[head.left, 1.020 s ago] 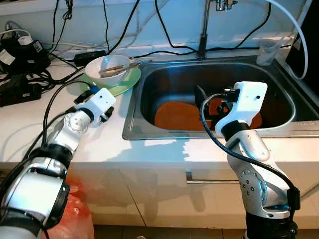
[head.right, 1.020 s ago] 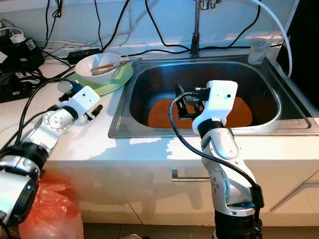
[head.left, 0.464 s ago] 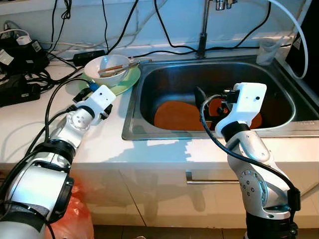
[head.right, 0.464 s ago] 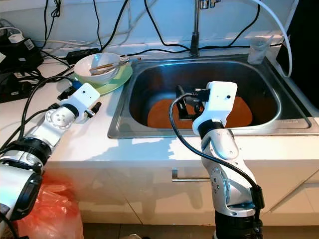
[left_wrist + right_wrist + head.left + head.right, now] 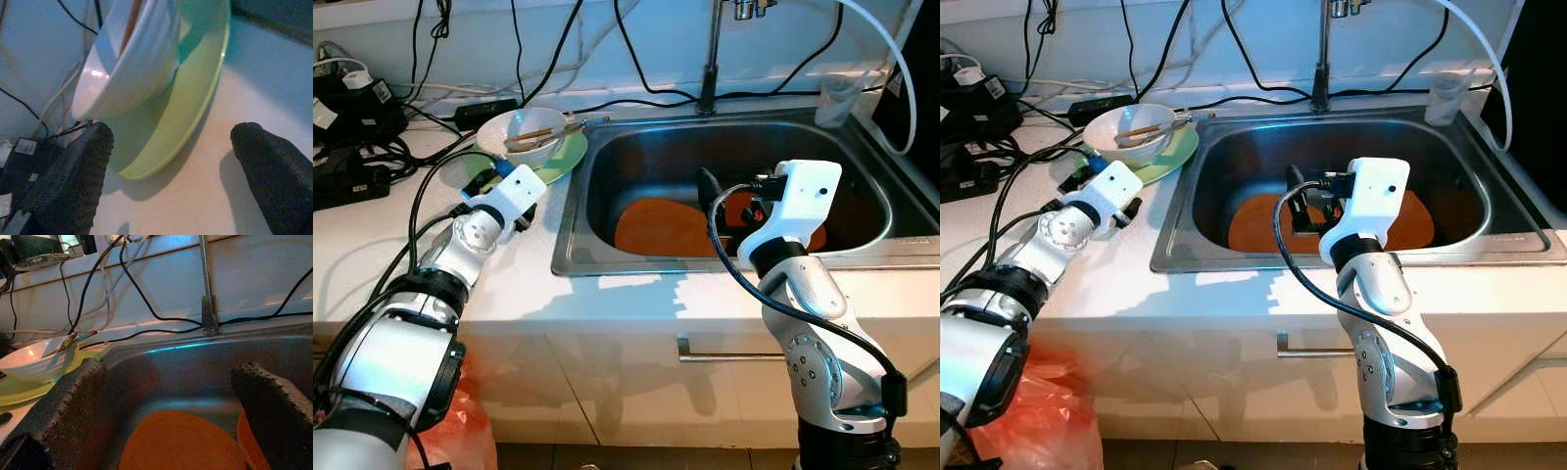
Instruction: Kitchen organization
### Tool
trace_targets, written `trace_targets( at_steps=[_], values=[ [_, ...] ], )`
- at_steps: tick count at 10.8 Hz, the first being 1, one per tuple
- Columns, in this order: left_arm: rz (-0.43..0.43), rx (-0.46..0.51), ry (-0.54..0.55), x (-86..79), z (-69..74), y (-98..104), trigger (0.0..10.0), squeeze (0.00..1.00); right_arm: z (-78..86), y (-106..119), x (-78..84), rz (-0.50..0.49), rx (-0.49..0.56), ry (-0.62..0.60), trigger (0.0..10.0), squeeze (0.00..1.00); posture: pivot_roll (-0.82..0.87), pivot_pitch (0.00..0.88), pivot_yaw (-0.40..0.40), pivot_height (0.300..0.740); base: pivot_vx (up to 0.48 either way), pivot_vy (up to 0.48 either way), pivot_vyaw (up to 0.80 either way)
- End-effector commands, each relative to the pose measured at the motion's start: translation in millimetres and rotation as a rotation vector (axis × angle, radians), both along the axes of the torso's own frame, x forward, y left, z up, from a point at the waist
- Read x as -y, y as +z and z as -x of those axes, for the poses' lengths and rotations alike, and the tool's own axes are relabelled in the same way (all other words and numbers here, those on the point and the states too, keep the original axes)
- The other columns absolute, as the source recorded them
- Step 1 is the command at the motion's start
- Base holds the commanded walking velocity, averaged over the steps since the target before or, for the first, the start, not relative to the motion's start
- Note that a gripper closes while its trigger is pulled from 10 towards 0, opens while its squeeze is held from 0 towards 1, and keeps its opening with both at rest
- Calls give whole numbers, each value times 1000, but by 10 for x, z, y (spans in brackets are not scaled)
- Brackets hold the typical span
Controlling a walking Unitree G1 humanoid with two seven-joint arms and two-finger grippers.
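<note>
On the white bench (image 5: 607, 294), left of the steel sink (image 5: 570, 230), a white bowl (image 5: 521, 137) holding chopsticks (image 5: 543, 133) sits on a pale green plate (image 5: 560, 162). The left gripper (image 5: 171, 171) lies low over the bench just beside the plate's near rim, fingers (image 5: 73, 181) spread wide, holding nothing. The right gripper (image 5: 171, 401) hangs over the sink basin, fingers (image 5: 73, 401) likewise wide apart and empty, above two orange plates (image 5: 671, 225) lying flat on the sink floor. A faucet (image 5: 710, 78) rises behind the basin; black cables (image 5: 372, 127) crowd the bench's far left corner. No legible writing or brand marks can be made out.
</note>
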State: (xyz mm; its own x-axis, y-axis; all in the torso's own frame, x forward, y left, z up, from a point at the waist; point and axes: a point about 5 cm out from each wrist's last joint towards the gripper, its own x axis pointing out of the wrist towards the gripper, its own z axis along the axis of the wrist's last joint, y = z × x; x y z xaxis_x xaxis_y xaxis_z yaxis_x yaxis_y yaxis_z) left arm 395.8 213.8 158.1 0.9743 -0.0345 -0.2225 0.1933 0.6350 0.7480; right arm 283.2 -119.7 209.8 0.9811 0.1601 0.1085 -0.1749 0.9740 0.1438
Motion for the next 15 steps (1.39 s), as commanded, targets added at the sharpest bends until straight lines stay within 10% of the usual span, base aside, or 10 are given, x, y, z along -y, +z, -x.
trace_targets(
  at_steps=[1, 11, 12, 14, 15],
  values=[
    [-27, 27, 20, -31, -35, 102, 10000, 0, 30, 25, -18, 2, 3, 4, 10000, 0, -78, 0, 114, 740, 0, 0, 0],
    [-12, -27, -34, 99, -10, -33, 10000, 0, 123, 21, 50, 18, -19, -23, 10000, 0, -112, 0, 124, 740, 0, 0, 0],
    [-25, -41, -45, 119, -2, -65, 8314, 0, 132, 18, 52, 13, -20, -28, 10000, 0, -115, 0, 123, 740, 0, 0, 0],
    [-40, -62, -70, 146, 1, -82, 0, 0, 141, 31, 53, 13, -21, -29, 10000, 0, -124, 0, 123, 740, 0, 0, 0],
    [-51, -70, -76, 158, 2, -91, 0, 0, 142, 41, 79, 17, -20, -37, 10000, 0, -128, 0, 121, 740, 0, 0, 0]
  ],
)
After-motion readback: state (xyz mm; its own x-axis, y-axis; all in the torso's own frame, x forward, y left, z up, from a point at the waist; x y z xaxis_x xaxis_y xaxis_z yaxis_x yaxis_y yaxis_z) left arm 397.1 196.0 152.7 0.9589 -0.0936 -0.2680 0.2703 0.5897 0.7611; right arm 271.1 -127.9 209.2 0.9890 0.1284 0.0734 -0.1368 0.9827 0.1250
